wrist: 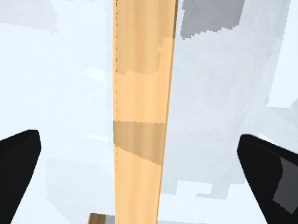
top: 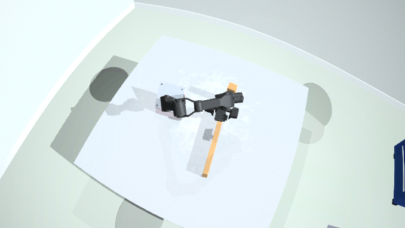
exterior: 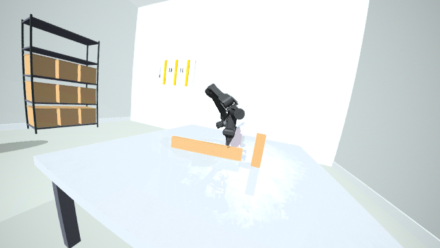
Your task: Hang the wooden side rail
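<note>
Fingers wide open, empty; wooden rail runs between them in wrist view, apart from both tips.

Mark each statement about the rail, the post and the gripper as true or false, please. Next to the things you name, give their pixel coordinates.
1. The gripper [exterior: 228,147] [wrist: 141,141] is open. True.
2. The wooden side rail [top: 212,149] [exterior: 204,148] [wrist: 142,100] is hanging on the headboard post [top: 232,87] [exterior: 258,150]. False: a gap separates them.
3. The rail runs between the two spread fingers in the wrist view. True.
4. The post lies flat on the table [top: 119,143] [exterior: 146,182]. False: it stands upright.
5. The gripper is above the rail's far end, away from the post. False: it is nearer the post end.
</note>
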`<state>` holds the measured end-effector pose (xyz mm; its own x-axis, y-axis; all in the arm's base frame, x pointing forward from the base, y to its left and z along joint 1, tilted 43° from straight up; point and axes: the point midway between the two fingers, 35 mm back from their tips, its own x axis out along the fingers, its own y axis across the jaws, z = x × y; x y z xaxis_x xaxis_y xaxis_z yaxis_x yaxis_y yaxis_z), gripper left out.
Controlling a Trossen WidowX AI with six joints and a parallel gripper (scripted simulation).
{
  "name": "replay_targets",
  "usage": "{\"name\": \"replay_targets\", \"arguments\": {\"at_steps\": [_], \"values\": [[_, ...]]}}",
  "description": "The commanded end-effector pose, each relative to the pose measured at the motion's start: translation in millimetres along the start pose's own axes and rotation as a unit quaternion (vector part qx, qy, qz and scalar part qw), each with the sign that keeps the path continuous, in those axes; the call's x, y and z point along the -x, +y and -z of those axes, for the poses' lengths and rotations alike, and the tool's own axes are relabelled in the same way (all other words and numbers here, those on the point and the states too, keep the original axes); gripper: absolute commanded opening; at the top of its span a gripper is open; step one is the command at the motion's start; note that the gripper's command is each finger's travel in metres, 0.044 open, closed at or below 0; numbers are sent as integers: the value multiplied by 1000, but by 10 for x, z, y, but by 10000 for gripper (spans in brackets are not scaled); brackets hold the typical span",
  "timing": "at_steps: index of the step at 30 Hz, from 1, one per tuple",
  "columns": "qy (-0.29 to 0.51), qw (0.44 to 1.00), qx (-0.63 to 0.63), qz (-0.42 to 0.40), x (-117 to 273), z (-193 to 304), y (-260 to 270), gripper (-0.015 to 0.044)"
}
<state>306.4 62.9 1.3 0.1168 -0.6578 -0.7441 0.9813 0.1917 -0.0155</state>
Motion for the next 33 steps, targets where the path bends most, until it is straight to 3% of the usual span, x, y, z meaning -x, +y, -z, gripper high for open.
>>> {"name": "replay_targets", "arguments": {"at_steps": [1, 33], "values": [[-2, 1000, 2, -2, -46, -1, 4, 440], [-3, 1000, 2, -2, -563, -5, 14, 440]]}}
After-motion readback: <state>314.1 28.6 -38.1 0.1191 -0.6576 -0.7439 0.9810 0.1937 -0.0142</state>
